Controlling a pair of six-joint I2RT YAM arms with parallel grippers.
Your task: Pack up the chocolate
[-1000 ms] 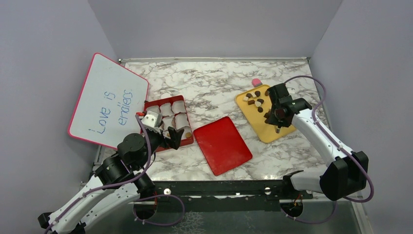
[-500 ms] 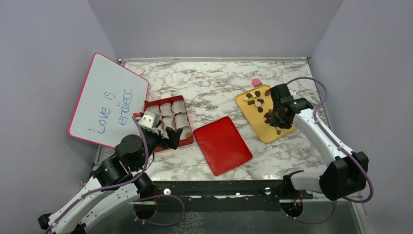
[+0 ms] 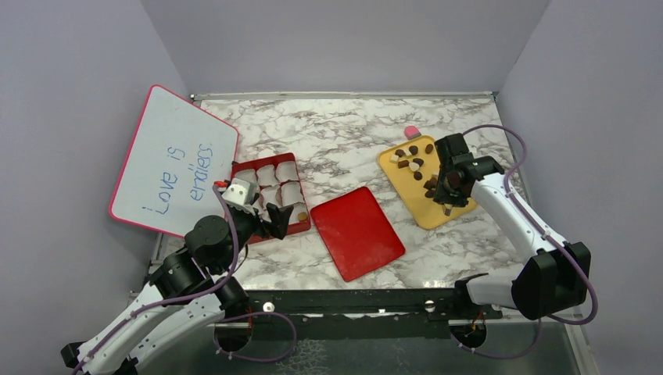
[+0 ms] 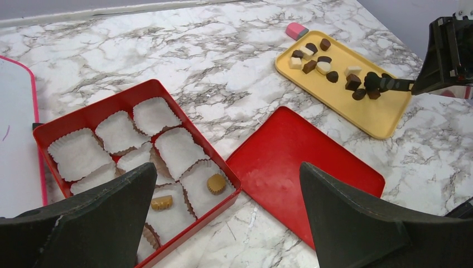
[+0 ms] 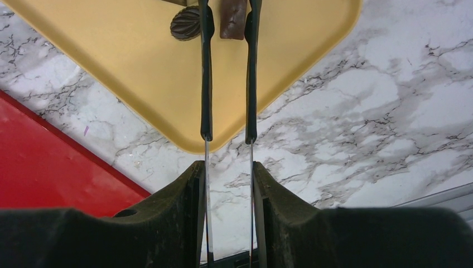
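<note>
Barely anything's shifted vs 1 s ago: R arm has edged a hair away from the red lid; L wrist nudged a bit, then held. R gripper is part open. Its thin tweezer-like fingers sit either side of a dark choc piece with space left in the gap. Not gripped yet, still on the yellow tray. A fluted dark piece lies just outside one finger. L gripper hangs spread wide, holding nothing, over the red box on the lid's L-arm side.

Step, as I read it: the pick on the tray, early in the task. Rest of the chocolate, dark w/ a few white/tan, lies loose on the tray, on the lid's R-arm side. Two tan pieces are already in the paper cups nearest the lid. Next prob: close on it, lift straight up w/o knocking the fluted neighbour, carry across the lid, drop into a free cup. Piece is small & could twist out, so grip needs to stay steady.

Views: both wrist cams show the R fingers at the piece; top cam hides it under the gripper body. L wrist cam shows both tan pieces; top cam shows one, other's behind L gripper. Whiteboard, beyond the box from the lid, shows whole only from top.
</note>
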